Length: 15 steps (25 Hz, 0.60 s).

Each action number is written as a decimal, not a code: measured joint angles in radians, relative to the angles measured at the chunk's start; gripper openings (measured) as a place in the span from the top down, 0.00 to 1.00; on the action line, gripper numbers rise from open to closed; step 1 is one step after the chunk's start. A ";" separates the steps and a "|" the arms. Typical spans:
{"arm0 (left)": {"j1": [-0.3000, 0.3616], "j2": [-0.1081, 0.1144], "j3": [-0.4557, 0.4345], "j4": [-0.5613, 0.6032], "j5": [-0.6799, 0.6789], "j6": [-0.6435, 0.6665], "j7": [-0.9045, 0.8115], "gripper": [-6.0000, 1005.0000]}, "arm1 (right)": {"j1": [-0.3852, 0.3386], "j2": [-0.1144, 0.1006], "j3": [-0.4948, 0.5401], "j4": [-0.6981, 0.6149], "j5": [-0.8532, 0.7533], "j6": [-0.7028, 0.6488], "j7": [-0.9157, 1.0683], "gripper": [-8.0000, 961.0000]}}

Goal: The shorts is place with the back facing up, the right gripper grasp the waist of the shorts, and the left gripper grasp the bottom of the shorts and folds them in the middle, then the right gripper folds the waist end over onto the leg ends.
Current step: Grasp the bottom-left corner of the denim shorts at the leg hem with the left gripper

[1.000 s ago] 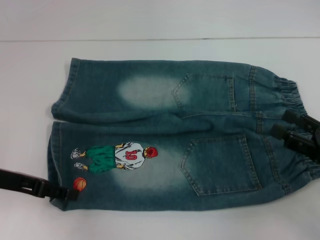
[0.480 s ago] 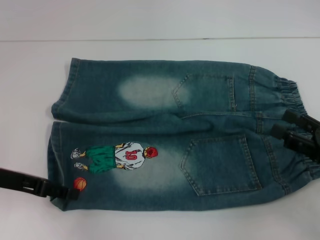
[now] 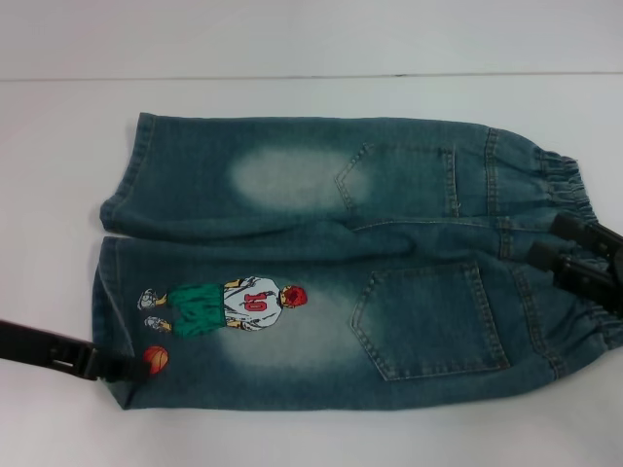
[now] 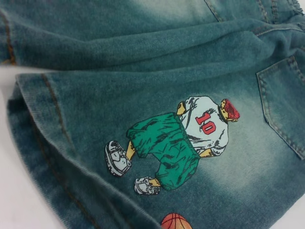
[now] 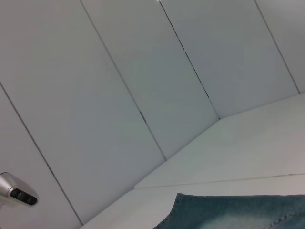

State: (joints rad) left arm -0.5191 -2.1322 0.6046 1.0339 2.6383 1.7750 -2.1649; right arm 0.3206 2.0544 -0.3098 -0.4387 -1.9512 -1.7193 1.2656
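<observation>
From the head view, the shorts [image 3: 341, 268] lie flat, back up, on the white counter [image 3: 58, 195]: soft faded blue-green denim with pale bleached patches, two stitched pockets and an embroidered player beside an orange ball [image 3: 156, 359]. The puckered waist of the shorts [image 3: 574, 243] lies to the right, the straight leg ends [image 3: 112, 282] to the left. The left gripper [image 3: 122, 370] touches the near leg's hem by the ball, and I cannot tell whether it is clenched. The right gripper [image 3: 560, 245] hovers above the waistband, fingers apart, partly cut off by the frame. The left wrist view shows the figure's number 10 shirt and stitched hem. The right wrist view shows mostly grey wall panels [image 5: 119, 86], and a corner of denim.
</observation>
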 joint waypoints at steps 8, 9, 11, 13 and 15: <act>-0.002 -0.002 0.001 0.000 0.006 0.000 0.003 0.78 | 0.000 -0.001 0.000 0.000 0.000 0.000 0.000 0.08; -0.002 -0.002 0.001 0.000 0.007 0.000 0.002 0.80 | 0.000 -0.001 0.000 0.000 0.000 0.000 0.000 0.08; -0.002 -0.002 0.001 0.000 0.007 0.000 0.003 0.83 | -0.001 -0.001 0.000 0.000 0.000 0.000 0.000 0.08; -0.002 -0.001 0.001 -0.001 0.007 0.001 0.003 0.85 | -0.001 -0.001 0.000 0.000 0.001 0.000 0.000 0.08; -0.002 0.000 0.001 -0.001 0.007 0.000 0.004 0.87 | -0.001 0.000 0.000 0.000 0.001 0.000 0.000 0.08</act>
State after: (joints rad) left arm -0.5216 -2.1321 0.6060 1.0327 2.6451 1.7745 -2.1606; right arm 0.3191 2.0540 -0.3098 -0.4387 -1.9502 -1.7197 1.2655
